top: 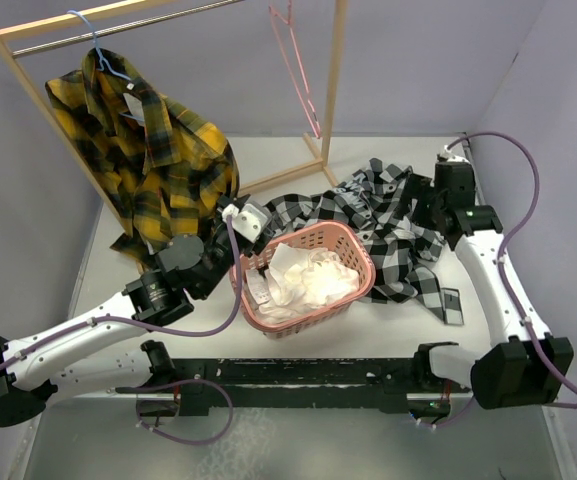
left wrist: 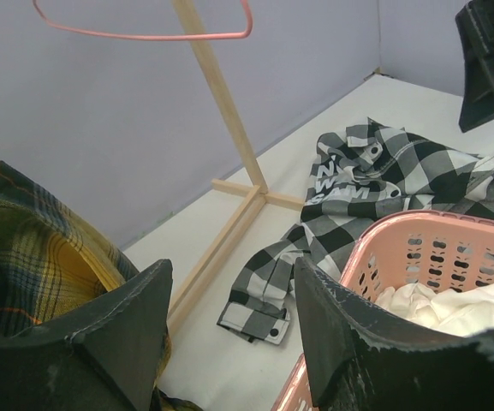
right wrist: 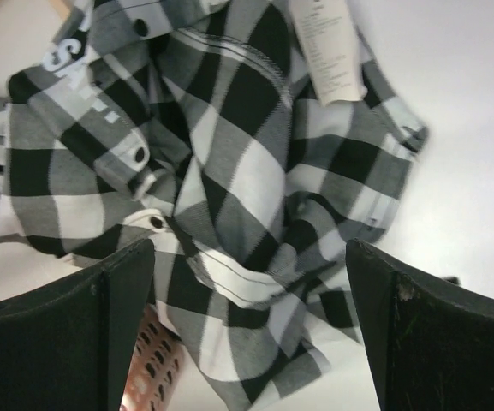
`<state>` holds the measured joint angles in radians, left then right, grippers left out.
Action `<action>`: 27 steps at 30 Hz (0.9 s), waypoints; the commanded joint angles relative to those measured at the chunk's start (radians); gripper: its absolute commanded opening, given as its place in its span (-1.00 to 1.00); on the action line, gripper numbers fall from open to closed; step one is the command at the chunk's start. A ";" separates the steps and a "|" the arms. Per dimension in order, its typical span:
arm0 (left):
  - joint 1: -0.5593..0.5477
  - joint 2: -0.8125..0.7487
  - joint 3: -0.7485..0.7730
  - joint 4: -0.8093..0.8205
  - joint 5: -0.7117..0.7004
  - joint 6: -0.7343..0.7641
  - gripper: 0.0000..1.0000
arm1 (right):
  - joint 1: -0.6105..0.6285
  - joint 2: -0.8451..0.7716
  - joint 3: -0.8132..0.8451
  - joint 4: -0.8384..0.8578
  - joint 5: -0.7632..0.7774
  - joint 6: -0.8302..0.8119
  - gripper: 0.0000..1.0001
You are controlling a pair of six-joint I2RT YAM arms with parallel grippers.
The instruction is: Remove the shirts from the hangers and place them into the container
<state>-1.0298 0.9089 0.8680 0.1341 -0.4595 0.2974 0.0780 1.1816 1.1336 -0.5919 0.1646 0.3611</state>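
Observation:
The yellow and dark checked shirt (top: 153, 160) hangs on the light blue hanger (top: 93, 35) on the rack's rod. The pink hanger (top: 298, 70) hangs bare at the rack's right end. The black and white checked shirt (top: 388, 225) lies crumpled on the table, its edge touching the pink basket (top: 358, 262). My left gripper (top: 251, 222) is open and empty between the yellow shirt (left wrist: 32, 257) and the basket (left wrist: 435, 248). My right gripper (right wrist: 251, 325) moves open well above the black and white shirt (right wrist: 229, 171), nothing between its fingers.
A plain white cloth (top: 303, 280) fills the basket. The wooden rack (top: 330, 90) stands at the back, its foot rail (left wrist: 221, 248) running along the table beside a shirt sleeve (left wrist: 264, 295). Purple walls close the back and both sides.

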 commanded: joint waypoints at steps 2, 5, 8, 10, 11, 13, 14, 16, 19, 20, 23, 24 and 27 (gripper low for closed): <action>-0.003 -0.013 0.012 0.033 -0.015 -0.016 0.24 | 0.006 0.077 -0.014 0.136 -0.131 0.065 0.90; -0.004 -0.009 0.012 0.033 -0.015 -0.016 0.24 | 0.006 0.131 -0.036 0.194 -0.162 0.077 0.92; -0.003 -0.004 0.013 0.032 -0.013 -0.017 0.24 | 0.006 0.201 -0.038 0.212 -0.122 0.083 0.93; -0.004 -0.002 0.014 0.031 -0.010 -0.019 0.24 | 0.006 0.246 -0.048 0.235 -0.088 0.078 0.95; -0.003 -0.002 0.014 0.032 -0.008 -0.020 0.24 | 0.006 0.260 -0.056 0.248 -0.079 0.076 0.97; -0.004 0.001 0.014 0.031 -0.006 -0.020 0.24 | 0.006 0.289 -0.073 0.276 -0.093 0.071 0.98; -0.003 0.002 0.015 0.030 -0.007 -0.019 0.24 | 0.006 0.303 -0.080 0.289 -0.108 0.069 0.99; -0.004 0.005 0.013 0.030 -0.007 -0.020 0.24 | 0.006 0.335 -0.094 0.318 -0.148 0.067 0.97; -0.003 0.010 0.015 0.028 -0.008 -0.020 0.24 | 0.006 0.397 -0.093 0.340 -0.188 0.044 0.92; -0.004 0.011 0.015 0.028 -0.008 -0.019 0.24 | 0.006 0.412 -0.094 0.354 -0.177 0.036 0.92; -0.004 0.012 0.014 0.027 -0.010 -0.018 0.24 | 0.006 0.444 -0.103 0.388 -0.168 0.045 0.87; -0.004 0.011 0.014 0.027 -0.010 -0.018 0.24 | 0.006 0.449 -0.105 0.393 -0.165 0.049 0.83; -0.003 0.012 0.013 0.027 -0.010 -0.016 0.24 | 0.006 0.462 -0.112 0.413 -0.193 0.080 0.40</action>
<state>-1.0298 0.9230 0.8680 0.1333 -0.4622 0.2974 0.0841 1.6466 1.0286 -0.2478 0.0067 0.4110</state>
